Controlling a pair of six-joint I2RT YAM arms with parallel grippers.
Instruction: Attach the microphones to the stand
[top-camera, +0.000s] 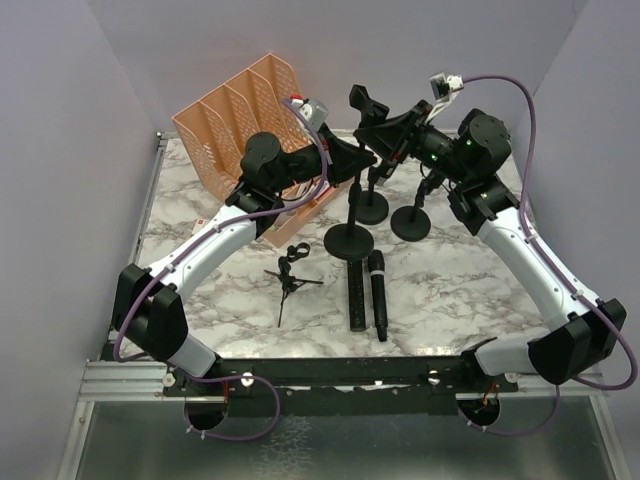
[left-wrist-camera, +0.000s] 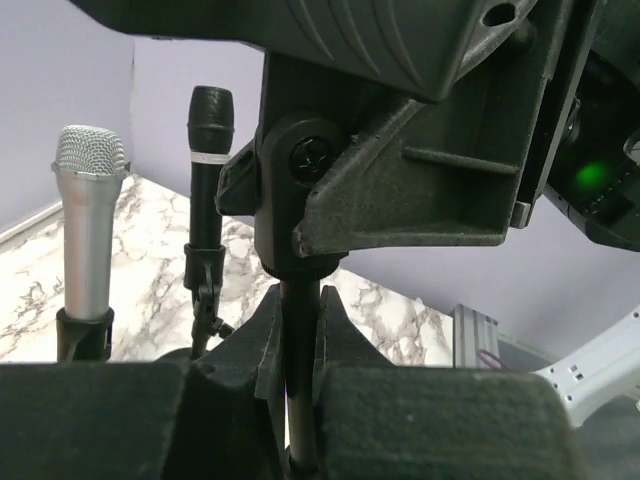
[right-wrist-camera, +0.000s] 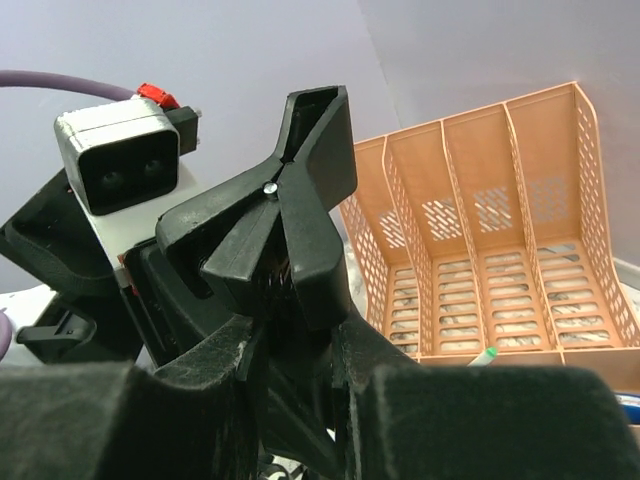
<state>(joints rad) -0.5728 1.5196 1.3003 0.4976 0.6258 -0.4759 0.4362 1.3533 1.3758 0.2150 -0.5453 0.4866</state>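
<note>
The white marble-patterned bench (top-camera: 460, 290) carries an orange slotted plastic file rack (top-camera: 235, 120) at far left and black round-based microphone stands (top-camera: 348, 240) at centre. The left gripper (left-wrist-camera: 300, 340) has its fingers closed on one stand's thin black pole (left-wrist-camera: 300, 420). The right gripper (right-wrist-camera: 297, 345) is opening its fingers around a black spring clip (right-wrist-camera: 300, 230). A black stick microphone and a flat black bar lie side by side on the bench, nearer than the stand bases, long axes near-to-far, well apart from both grippers and about midway between the arms. A silver-grey microphone (left-wrist-camera: 88, 240) and a black upright microphone (left-wrist-camera: 208, 180) already sit in clips.
</note>
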